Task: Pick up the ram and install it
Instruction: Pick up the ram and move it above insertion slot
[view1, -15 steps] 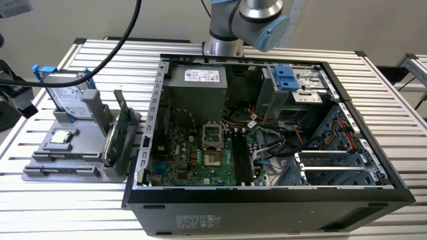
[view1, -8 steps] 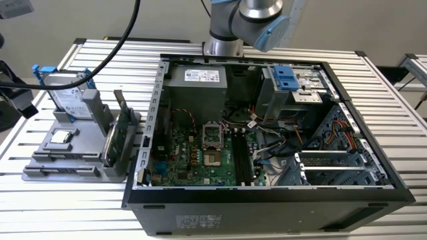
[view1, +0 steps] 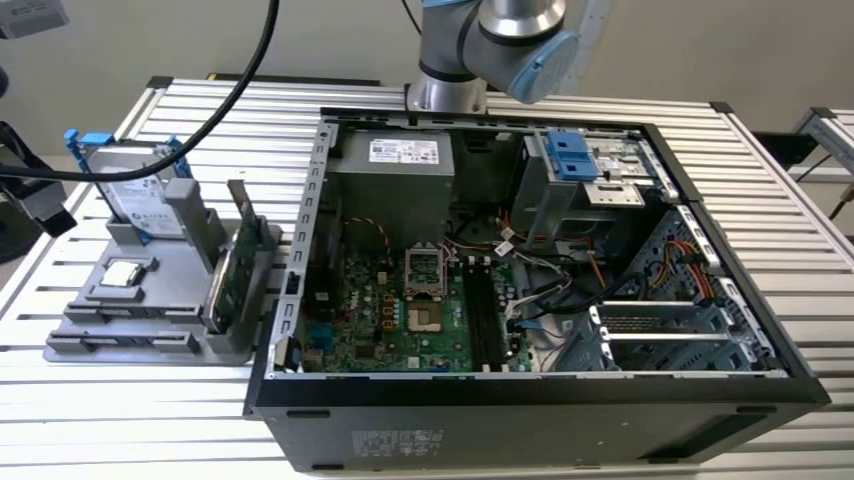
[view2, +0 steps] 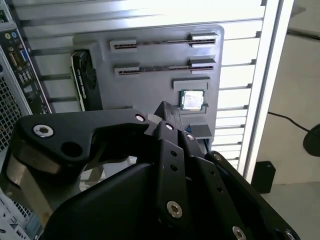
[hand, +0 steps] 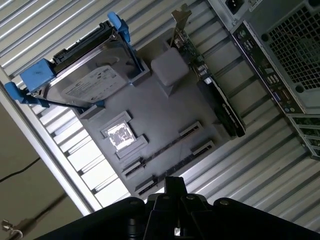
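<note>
The grey parts holder (view1: 160, 345) (view2: 150, 90) (hand: 165, 115) lies on the slatted table at the exterior view's left, beside the open computer case (view1: 534, 250). Two long holders with end clips sit along one side of it. A thin dark strip, the ram seen edge-on (view2: 165, 43) (hand: 162, 148), runs between the clips of one; a like strip (view2: 165, 66) fills the other. My gripper (view2: 165, 107) (hand: 172, 181) hangs above the holder, apart from it, over the edge by the ram holders. Its black fingers meet at the tip with nothing between them. The motherboard's black memory slots (view1: 487, 320) lie inside the case.
On the holder also stand a silver hard drive with blue rails (view1: 134, 185) (hand: 85, 80), a green expansion card (view1: 234, 270) (hand: 210, 85) (view2: 85, 82) and a square chip (view1: 124, 272) (view2: 192, 99) (hand: 120, 136). The arm's base (view1: 447, 60) rises behind the case. A black cable (view1: 200, 110) hangs over the table.
</note>
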